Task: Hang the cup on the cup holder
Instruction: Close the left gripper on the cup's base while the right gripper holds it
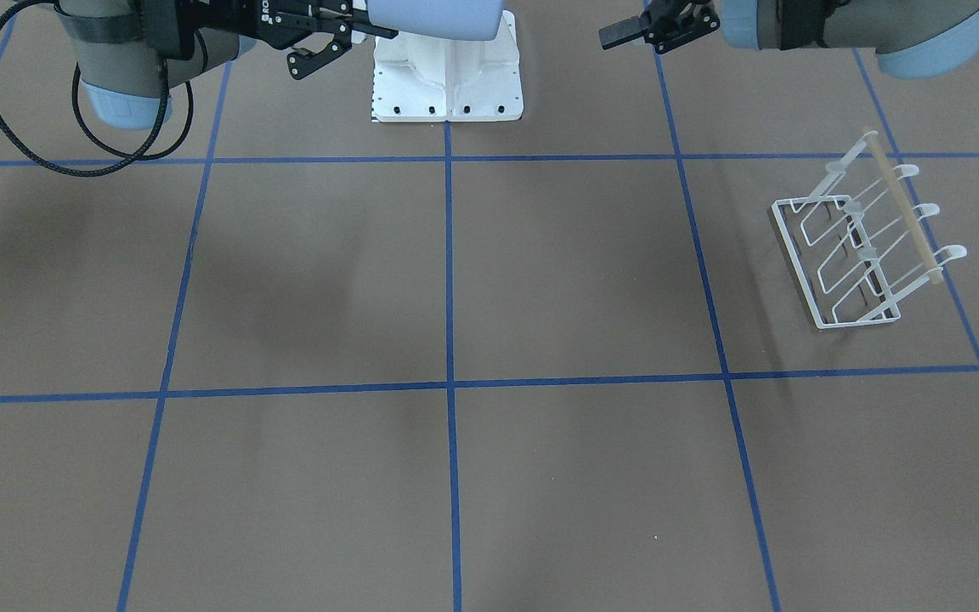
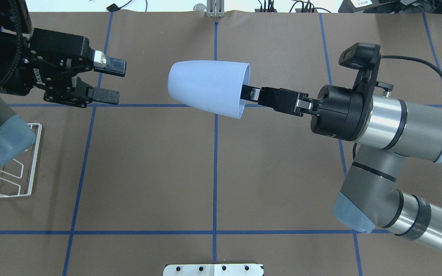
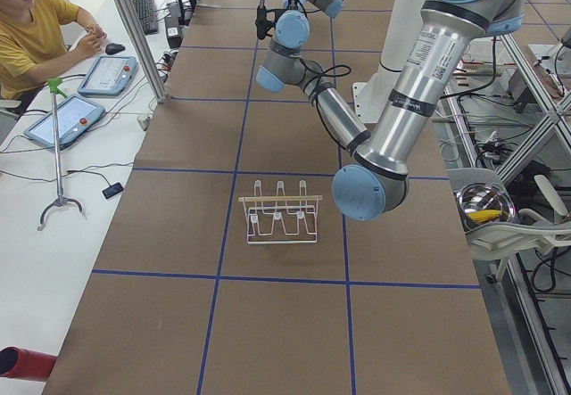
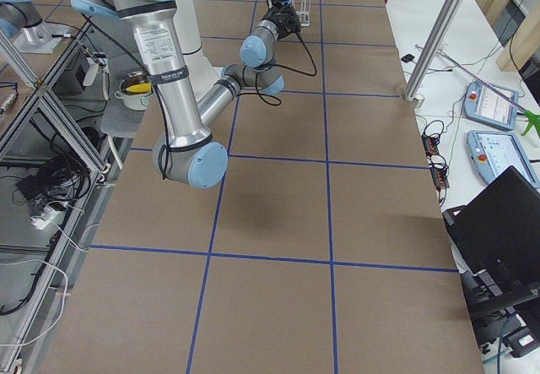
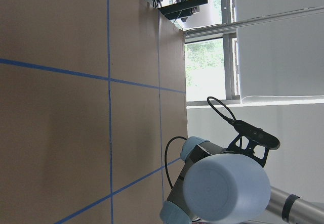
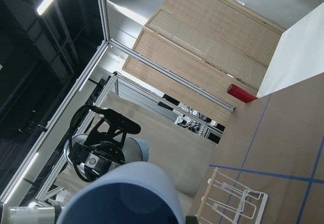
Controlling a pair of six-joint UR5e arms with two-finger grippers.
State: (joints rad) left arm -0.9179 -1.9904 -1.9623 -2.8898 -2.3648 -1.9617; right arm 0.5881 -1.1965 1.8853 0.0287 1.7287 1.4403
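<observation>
Pinching the cup [image 2: 205, 88] by its rim, the right gripper [image 2: 246, 92] is holding it sideways; left gripper [image 2: 111, 82] fingers [image 2: 113, 66] are gaping wide.

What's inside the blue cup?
The right gripper pinches the cup by its rim, so one jaw likely reaches inside. The rest of the inside is hidden.

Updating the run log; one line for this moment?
right pincer: shut on cup rim, midair | left pincer: open, empty | cup holder: empty
</observation>
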